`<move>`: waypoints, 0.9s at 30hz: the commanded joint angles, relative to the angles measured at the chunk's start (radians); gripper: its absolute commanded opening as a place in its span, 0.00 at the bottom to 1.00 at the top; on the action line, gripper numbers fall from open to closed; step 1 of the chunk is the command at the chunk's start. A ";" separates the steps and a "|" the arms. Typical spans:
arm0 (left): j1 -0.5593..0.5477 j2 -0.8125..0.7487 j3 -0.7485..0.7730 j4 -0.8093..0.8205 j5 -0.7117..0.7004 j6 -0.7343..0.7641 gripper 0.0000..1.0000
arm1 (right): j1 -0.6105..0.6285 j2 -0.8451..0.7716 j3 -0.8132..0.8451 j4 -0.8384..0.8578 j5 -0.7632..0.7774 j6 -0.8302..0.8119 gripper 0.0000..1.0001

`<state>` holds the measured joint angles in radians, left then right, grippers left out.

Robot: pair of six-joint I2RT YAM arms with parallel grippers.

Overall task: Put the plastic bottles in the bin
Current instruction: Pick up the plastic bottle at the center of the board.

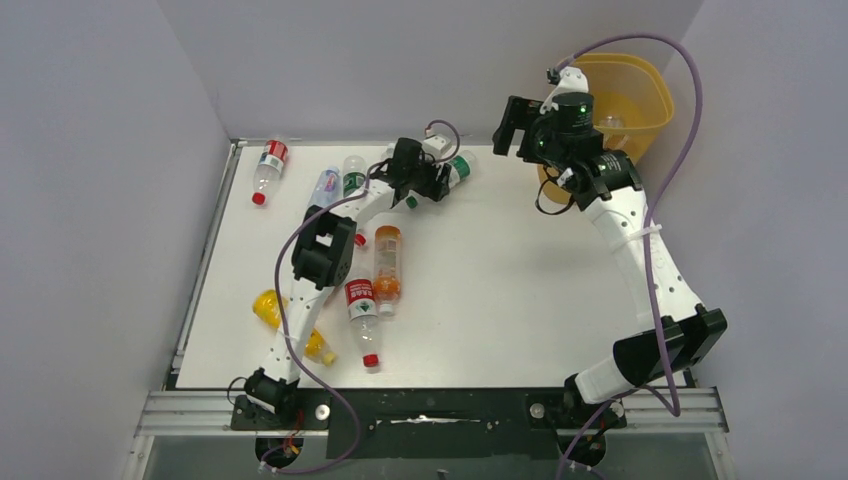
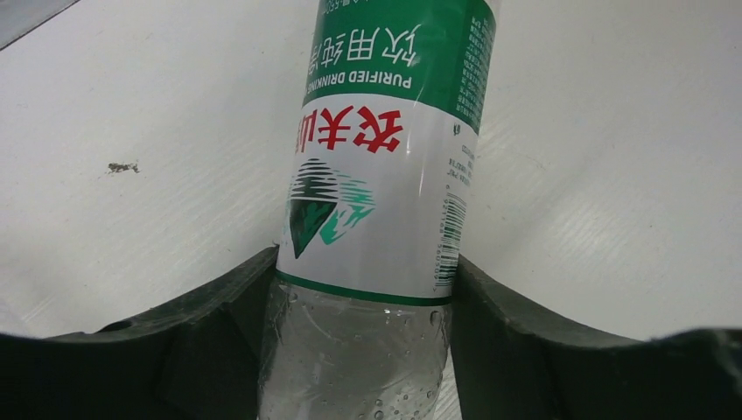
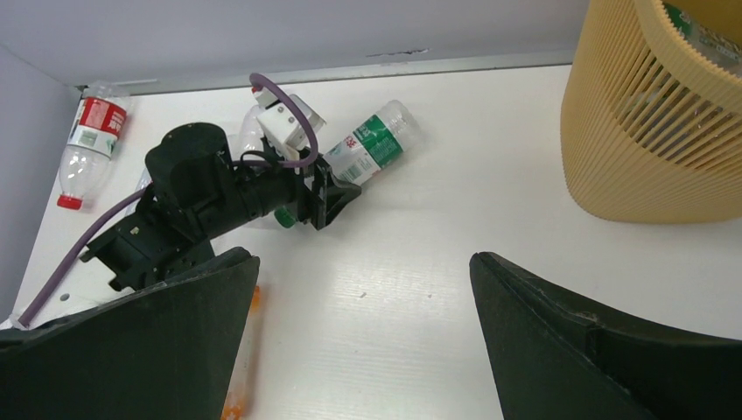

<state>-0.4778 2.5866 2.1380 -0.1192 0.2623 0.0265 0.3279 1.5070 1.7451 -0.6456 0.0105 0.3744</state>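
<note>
**Left arm gripping a green-labelled bottle, with the carry to the bin ahead**

The left gripper (image 2: 359,350) is pressing its two dark fingers (image 2: 201,341) against opposite sides of a clear bottle with a green and white label (image 2: 385,175), closing on the bare plastic just below the label; the bottle is pointing away from the hand across the white table (image 1: 500,300), at the far edge near the middle; whether it is resting on the surface or just lifted is unclear; the right gripper (image 3: 367,324) is hanging with its fingers spread wide and nothing between them, above the table beside the bin (image 1: 660,95); the bin, tall and yellow-orange, is standing at the far right corner, well apart from the held bottle; a scrap of green label is showing inside its rim in the right wrist view, so it is probably holding at least one bottle already; several bottles are lying loose on the left half of the table, among them a red-labelled one in the far left corner (image 1: 268,165), an orange one (image 1: 387,262) and a yellow one (image 1: 270,308) beside the left arm; judging from this, the grasp step is done and the task is far from finished; the next move is calling for a lift clear of the table, a long sweep rightward over the rim, then a release, or a hand-over to the waiting right gripper
</note>
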 commanded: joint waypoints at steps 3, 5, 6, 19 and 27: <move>0.001 -0.029 0.049 0.029 -0.004 -0.034 0.49 | 0.008 -0.056 -0.029 0.028 0.001 -0.001 0.97; -0.001 -0.055 0.037 0.016 -0.003 -0.042 0.47 | 0.009 -0.067 -0.045 0.032 0.003 0.001 0.97; 0.000 -0.072 0.023 0.010 -0.002 -0.049 0.46 | 0.009 -0.070 -0.054 0.034 0.003 0.001 0.97; -0.017 -0.679 -0.620 0.165 0.120 -0.228 0.42 | 0.004 -0.125 -0.076 0.065 -0.038 0.032 0.99; -0.055 -1.023 -0.887 0.160 0.132 -0.276 0.42 | -0.013 -0.132 -0.143 0.112 -0.213 0.108 0.99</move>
<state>-0.5133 1.6951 1.3251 -0.0036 0.3656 -0.2104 0.3260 1.4029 1.6398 -0.6144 -0.0788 0.4297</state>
